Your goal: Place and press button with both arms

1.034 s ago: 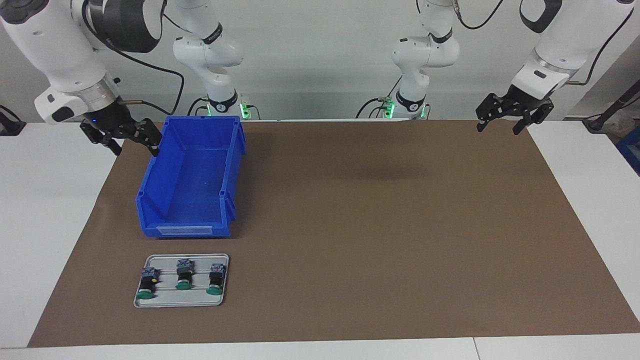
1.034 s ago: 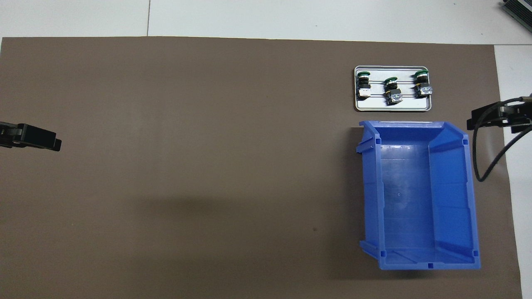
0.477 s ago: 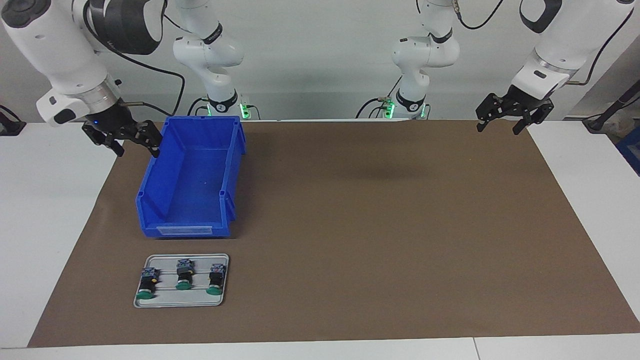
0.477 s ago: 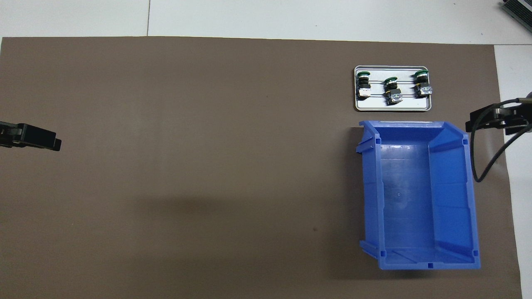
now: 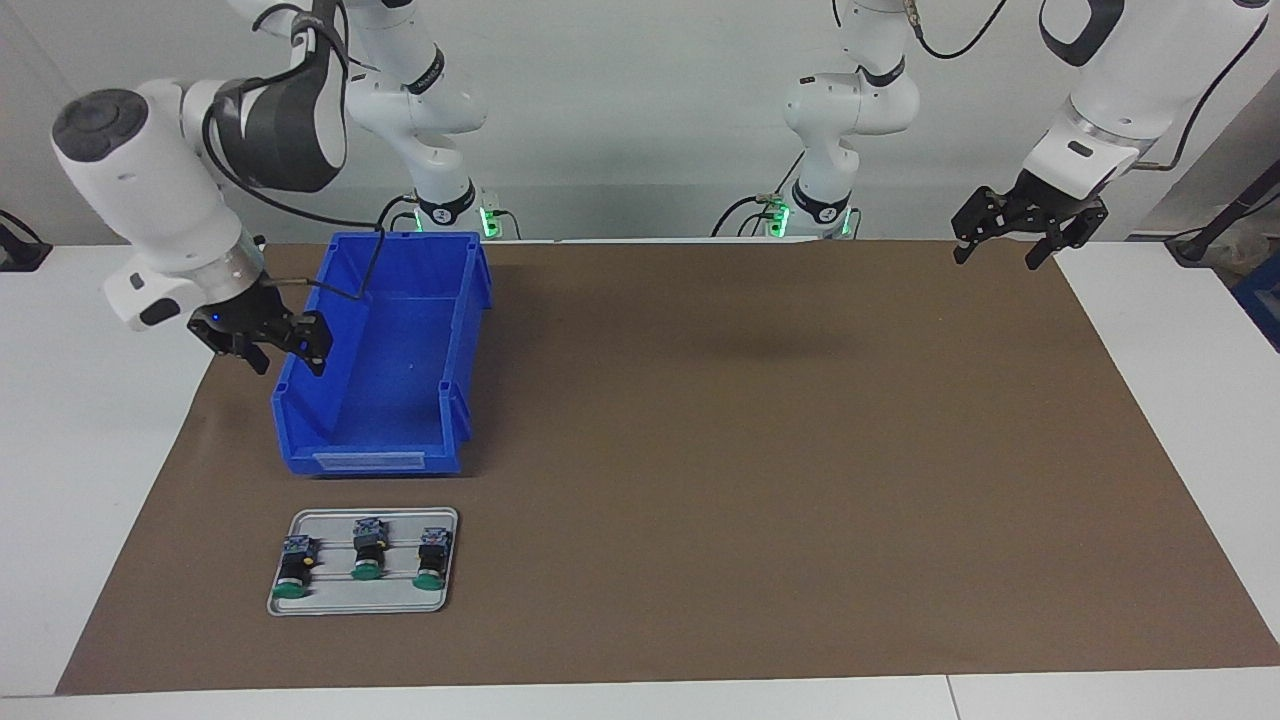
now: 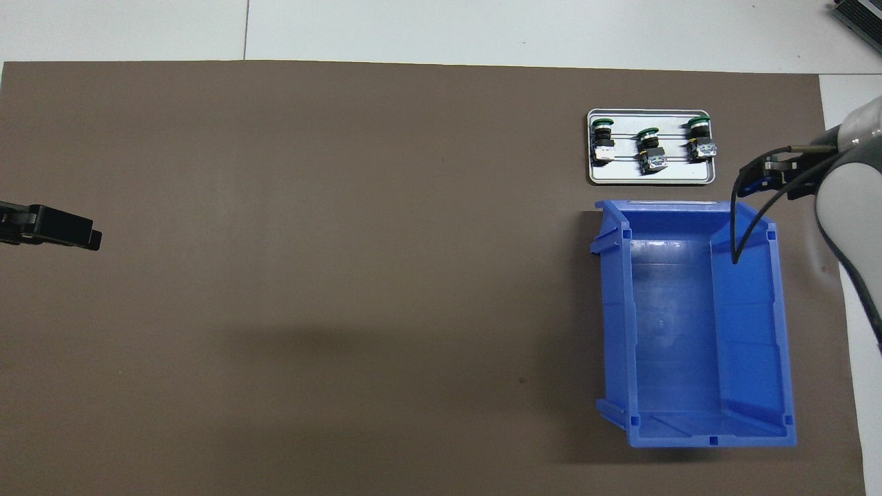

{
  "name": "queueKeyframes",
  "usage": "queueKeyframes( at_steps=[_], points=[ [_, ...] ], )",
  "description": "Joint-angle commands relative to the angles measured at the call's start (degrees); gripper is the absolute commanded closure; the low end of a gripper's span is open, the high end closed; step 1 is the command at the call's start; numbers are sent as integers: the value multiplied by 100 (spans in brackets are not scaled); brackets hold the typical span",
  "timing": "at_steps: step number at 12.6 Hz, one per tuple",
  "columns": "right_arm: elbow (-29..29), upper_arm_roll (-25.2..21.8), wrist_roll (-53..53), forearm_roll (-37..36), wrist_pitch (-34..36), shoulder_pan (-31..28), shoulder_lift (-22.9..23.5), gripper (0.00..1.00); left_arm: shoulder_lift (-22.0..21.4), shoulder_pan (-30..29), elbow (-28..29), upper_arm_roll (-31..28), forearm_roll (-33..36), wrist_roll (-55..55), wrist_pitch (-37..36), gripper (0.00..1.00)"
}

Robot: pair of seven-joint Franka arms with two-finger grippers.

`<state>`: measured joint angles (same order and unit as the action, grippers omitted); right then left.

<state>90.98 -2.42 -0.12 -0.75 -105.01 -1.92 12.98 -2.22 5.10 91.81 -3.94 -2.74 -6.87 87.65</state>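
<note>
At the right arm's end of the tabletop [image 5: 1150, 420], on the brown mat [image 5: 760, 450], a grey tray [image 5: 300, 602] carries three buttons lying on their sides in a row, green caps pointing away from the robots. The button nearest the right arm's end [image 5: 292, 566] sits a touch farther from the robots than the middle button [image 5: 368, 551] and the third button [image 5: 432, 561]. None of them is touched by anything. Just beside the tray, nearer to the robots, stands an open blue bin [image 5: 400, 462] with nothing showing on its floor.

The right gripper [image 5: 268, 352] hangs in the air over the mat, close beside the bin's outer wall on the side toward the right arm's end, with a dark cable looping from its wrist over the bin. It carries nothing; I cannot tell how far its fingers are parted. In the overhead view the right gripper [image 6: 770, 176] lies near the bin's corner closest to the tray.

The left gripper [image 5: 1000, 252] waits above the middle of the mat's edge at the left arm's end, its fingers spread apart and holding nothing. From overhead only its dark tip [image 6: 65, 231] shows.
</note>
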Motion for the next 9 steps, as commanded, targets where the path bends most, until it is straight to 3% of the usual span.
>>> queueKeyframes(
  at_steps=[1,4,6,9],
  points=[
    [-72,31,109,-109,-772,-10,581,24,-155,-44,188,43,107,1,77,0],
    [-115,31,118,-100,-1642,42,1109,19,-155,-44,188,43,107,1,77,0],
    [-290,31,118,-100,-1803,42,1451,9,-155,-44,188,43,107,1,77,0],
    [-493,31,135,-39,-2267,191,1979,4,-155,-44,188,43,107,1,77,0]
  ],
)
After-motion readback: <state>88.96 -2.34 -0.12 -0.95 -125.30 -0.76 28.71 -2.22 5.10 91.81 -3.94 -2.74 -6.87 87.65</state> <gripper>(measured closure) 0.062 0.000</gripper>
